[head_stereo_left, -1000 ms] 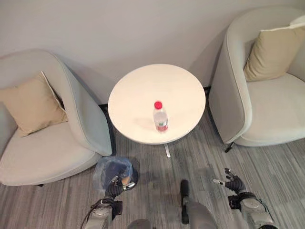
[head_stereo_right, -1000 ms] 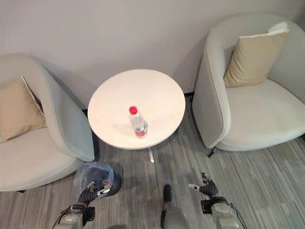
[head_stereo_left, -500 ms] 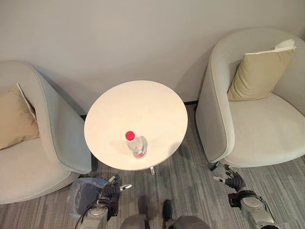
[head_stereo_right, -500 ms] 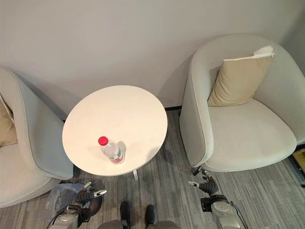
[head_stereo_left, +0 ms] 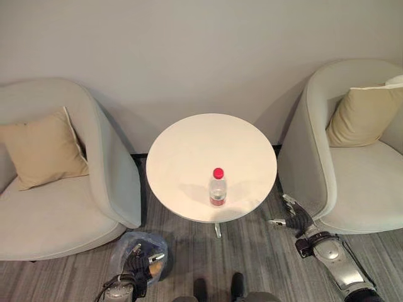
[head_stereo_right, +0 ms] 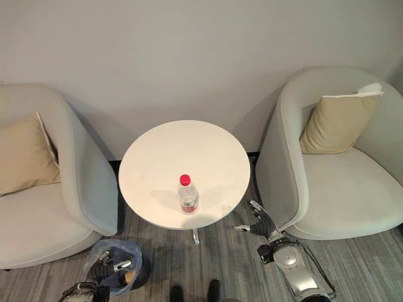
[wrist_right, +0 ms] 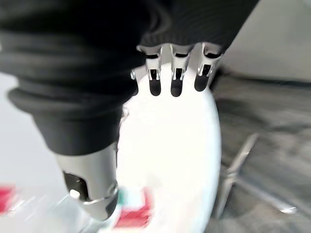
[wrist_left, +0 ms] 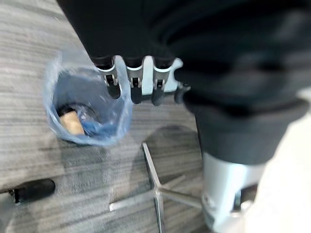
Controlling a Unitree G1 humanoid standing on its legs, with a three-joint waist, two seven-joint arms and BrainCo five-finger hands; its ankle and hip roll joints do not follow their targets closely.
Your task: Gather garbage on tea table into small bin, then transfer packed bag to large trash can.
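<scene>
A clear plastic bottle [head_stereo_left: 218, 189] with a red cap stands upright near the front of the round white tea table [head_stereo_left: 189, 148]. On the floor at the table's front left sits the small bin [head_stereo_left: 128, 244], lined with a blue bag; a brown scrap [wrist_left: 71, 123] lies inside it. My left hand [head_stereo_left: 136, 272] hovers just over the bin, open and empty, its fingers [wrist_left: 132, 85] relaxed. Low beside the table's right edge my right hand [head_stereo_left: 295, 219] is open, its fingers [wrist_right: 175, 79] pointing across the tabletop, and the bottle's red label [wrist_right: 137, 216] is close by.
A pale armchair [head_stereo_left: 69, 211] with a tan cushion [head_stereo_left: 41, 146] stands left of the table, close behind the bin. A second armchair [head_stereo_left: 362, 189] with a cushion [head_stereo_left: 364, 114] stands right, near my right hand. The table's metal foot [wrist_left: 156, 190] spreads on grey striped carpet.
The camera has swung, so the whole scene has shifted. My right hand has risen and come closer to the table's right edge. My left hand stays over the bin.
</scene>
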